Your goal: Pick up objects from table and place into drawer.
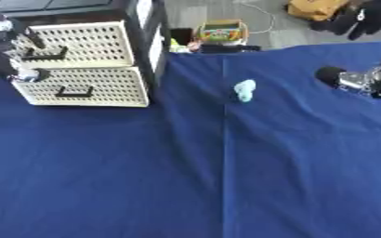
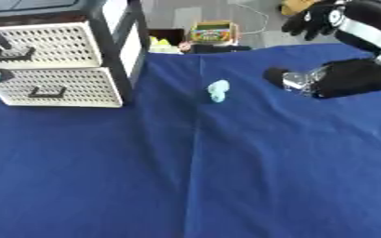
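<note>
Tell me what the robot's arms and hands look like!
The right hand is black, with shiny silver metal parts between the dark fingers and the bulky black wrist. Its arm is black too, with a pale silver band around it. The left hand is dark with silvery-white bits, seen by the white drawers.

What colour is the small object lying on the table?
Pale light blue, clearest in the left eye view.

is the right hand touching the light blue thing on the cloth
Apart. The right eye view shows bare blue cloth between the right hand and the light blue object.
</note>
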Controlling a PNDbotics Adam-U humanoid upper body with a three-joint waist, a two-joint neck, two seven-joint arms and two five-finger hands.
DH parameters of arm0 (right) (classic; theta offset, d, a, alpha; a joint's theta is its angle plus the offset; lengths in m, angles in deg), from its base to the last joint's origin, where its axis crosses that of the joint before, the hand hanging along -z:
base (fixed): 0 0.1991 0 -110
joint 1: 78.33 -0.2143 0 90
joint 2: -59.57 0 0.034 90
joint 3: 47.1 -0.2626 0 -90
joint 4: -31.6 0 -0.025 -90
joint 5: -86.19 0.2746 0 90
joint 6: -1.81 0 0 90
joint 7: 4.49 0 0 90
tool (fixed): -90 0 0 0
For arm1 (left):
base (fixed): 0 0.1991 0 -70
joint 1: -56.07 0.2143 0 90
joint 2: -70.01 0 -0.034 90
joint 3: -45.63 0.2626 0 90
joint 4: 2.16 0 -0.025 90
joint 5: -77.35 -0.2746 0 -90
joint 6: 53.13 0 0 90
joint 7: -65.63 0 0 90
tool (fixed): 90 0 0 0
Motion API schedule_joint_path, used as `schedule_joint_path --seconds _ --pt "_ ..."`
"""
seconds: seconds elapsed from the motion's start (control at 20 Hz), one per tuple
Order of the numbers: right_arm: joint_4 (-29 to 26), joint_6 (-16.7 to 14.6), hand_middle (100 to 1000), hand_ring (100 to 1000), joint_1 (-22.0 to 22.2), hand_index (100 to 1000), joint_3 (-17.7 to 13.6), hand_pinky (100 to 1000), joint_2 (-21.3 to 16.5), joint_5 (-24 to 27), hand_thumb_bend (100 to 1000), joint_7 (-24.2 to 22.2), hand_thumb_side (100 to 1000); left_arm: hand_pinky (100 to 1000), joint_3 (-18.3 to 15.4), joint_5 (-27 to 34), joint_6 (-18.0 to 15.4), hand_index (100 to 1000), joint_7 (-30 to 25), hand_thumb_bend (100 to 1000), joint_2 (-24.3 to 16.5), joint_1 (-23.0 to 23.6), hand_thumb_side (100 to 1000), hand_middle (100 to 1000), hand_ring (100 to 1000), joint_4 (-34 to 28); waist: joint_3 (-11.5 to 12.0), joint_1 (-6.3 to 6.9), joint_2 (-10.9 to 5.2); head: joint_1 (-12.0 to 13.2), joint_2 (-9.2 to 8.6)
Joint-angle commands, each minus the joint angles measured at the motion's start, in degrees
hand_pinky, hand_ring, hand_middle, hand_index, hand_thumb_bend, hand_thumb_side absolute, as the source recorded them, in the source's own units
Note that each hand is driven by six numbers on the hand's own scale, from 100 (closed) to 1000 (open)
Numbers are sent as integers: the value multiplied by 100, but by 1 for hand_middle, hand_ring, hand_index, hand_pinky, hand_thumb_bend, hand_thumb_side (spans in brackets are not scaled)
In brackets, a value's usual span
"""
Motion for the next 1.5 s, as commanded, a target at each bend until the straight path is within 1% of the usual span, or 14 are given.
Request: schedule_joint_path --seconds 0.05,0.3,0.5,0.75,1.15,1.35,1.5 --pt "-85 4 751 757 -125 861 -89 791 -131 39 432 41 732 100 -39 28 19 878 -29 366 -105 -107 432 100 100 -4 -1 -3 -112 20 -47" --pt "-90 1 750 757 -127 861 -89 791 -131 57 431 50 733 100 -21 -140 55 882 -41 362 -70 -128 432 100 100 92 -10 2 -101 42 -60" --pt "-98 2 750 756 -124 860 -95 791 -131 68 431 61 735 100 12 -262 -54 870 -78 354 -63 -112 433 100 100 101 -13 7 -94 39 -69" --pt "-100 15 749 755 -118 860 -104 791 -131 79 429 91 738 100 61 -246 -193 857 -207 353 -71 -57 437 100 100 68 -12 -2 -92 27 -54" --pt "-104 18 749 755 -115 859 -113 791 -131 95 424 104 741 100 71 -316 -220 846 -255 357 -58 -17 437 100 100 122 -18 -10 -94 37 -83" --pt "-108 18 749 755 -114 858 -119 791 -134 105 423 112 742 100 71 -326 -234 812 -244 355 -66 6 440 100 100 125 -16 -12 -90 38 -70" --pt "-107 20 749 755 -105 858 -126 791 -142 109 422 119 744 100 47 -300 -224 805 -201 353 -96 51 443 100 100 101 -6 -11 -88 35 -61"
